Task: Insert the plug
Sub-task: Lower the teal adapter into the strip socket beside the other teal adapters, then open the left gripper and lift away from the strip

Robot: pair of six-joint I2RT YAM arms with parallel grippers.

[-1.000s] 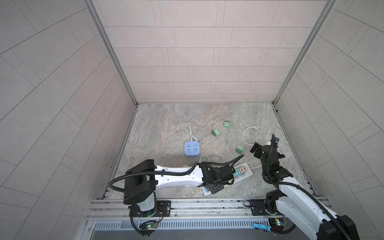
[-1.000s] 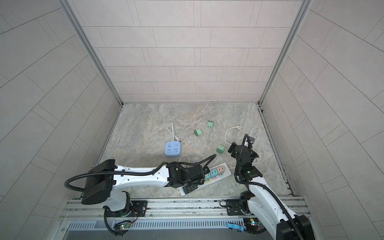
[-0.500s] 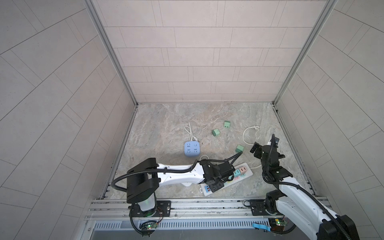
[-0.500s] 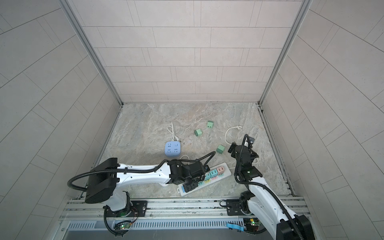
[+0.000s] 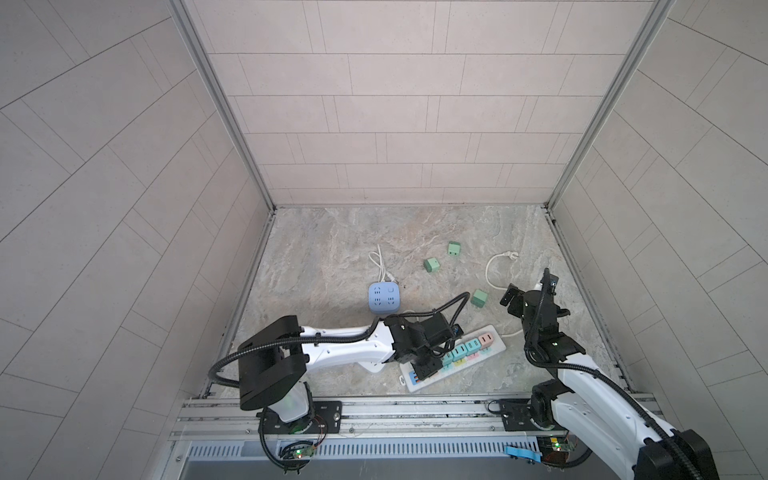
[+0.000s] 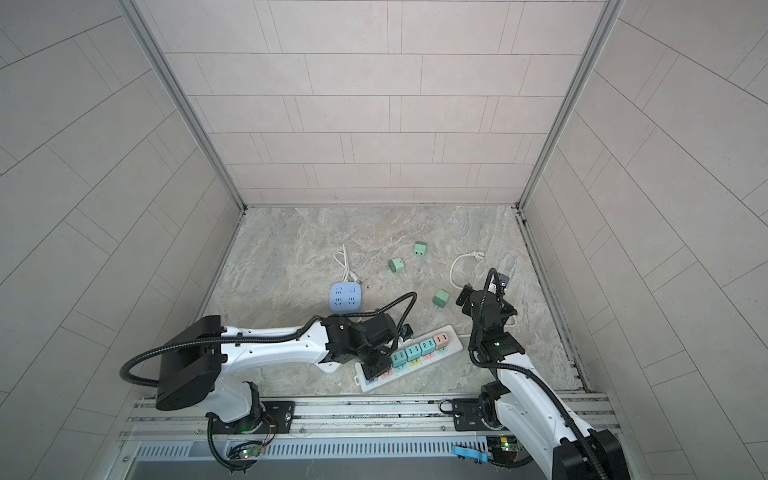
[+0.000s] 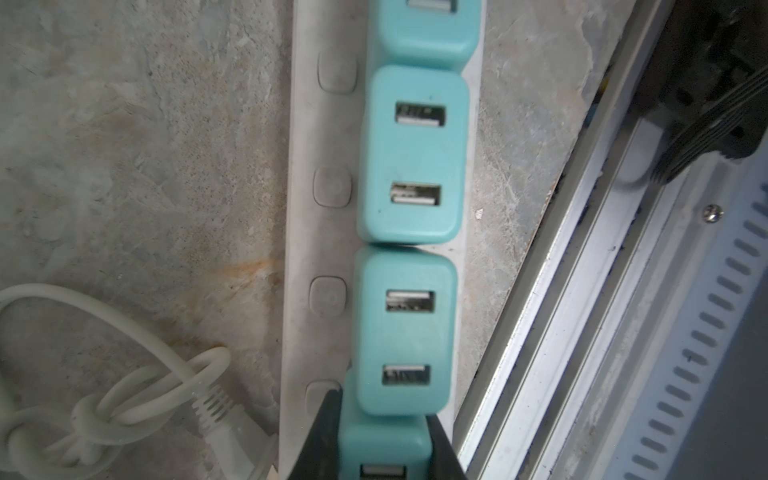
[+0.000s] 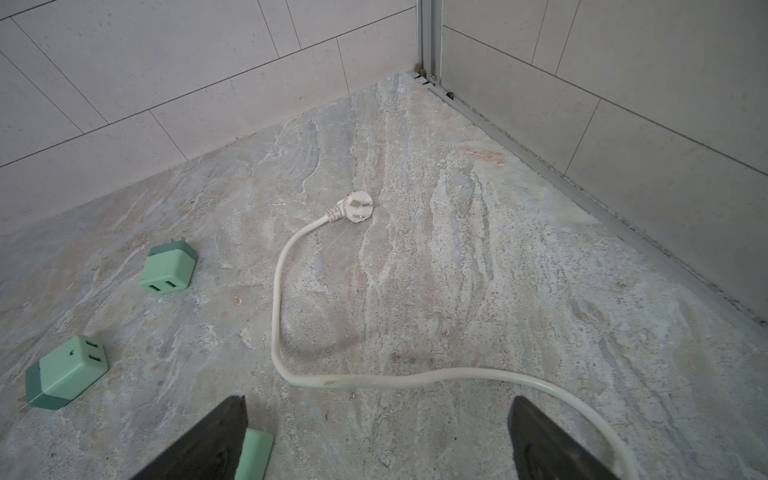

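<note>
No legible writing in view.
The power strip (image 7: pixel 303 249), each teal plug (image 7: pixel 411 158) on it and the loose green plugs (image 8: pixel 168 270) bear nothing readable.

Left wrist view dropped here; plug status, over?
Left fingers shut on teal square plastic plug, lined up on white power strip. Right fingers open, empty. Neighbouring teal plug tight alongside.

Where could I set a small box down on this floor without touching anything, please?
The back strip along the rear wall, beyond the green adapters and white plug, is bare; so is the patch between the left wall and the blue cube socket. The front is crowded: the left gripper grips a teal adapter on the power strip.
</note>
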